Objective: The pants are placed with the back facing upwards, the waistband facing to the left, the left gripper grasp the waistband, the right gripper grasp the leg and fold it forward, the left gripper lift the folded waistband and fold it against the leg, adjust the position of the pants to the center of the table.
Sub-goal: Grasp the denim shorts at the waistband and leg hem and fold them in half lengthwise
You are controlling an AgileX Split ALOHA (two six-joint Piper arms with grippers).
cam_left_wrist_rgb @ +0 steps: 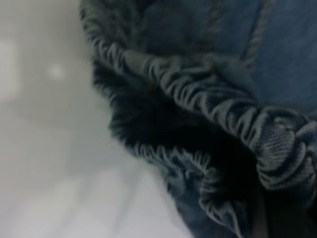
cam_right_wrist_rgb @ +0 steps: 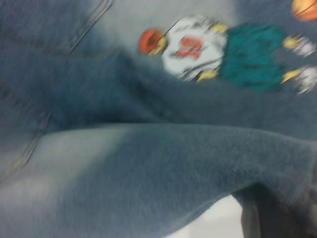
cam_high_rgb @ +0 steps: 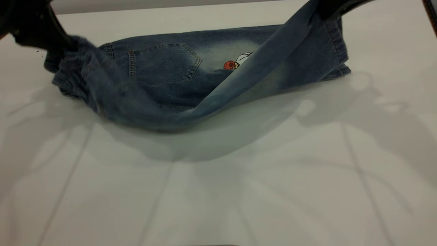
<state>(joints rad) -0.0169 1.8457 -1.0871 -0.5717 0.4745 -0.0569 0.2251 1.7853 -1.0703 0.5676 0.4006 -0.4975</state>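
Observation:
The pants lie across the far half of the table, back pocket up. My left gripper at the far left is shut on the gathered waistband and holds it off the table. At the far right, my right gripper is shut on the hem of the leg. It holds the leg raised, so the near half of the shorts hangs between the two grippers as a sagging band. The cartoon print shows on the other leg, which lies flat beneath. Cloth hides both grippers' fingertips.
The near half of the white tabletop carries only shadows of the arms and cloth. The table's far edge runs just behind the shorts.

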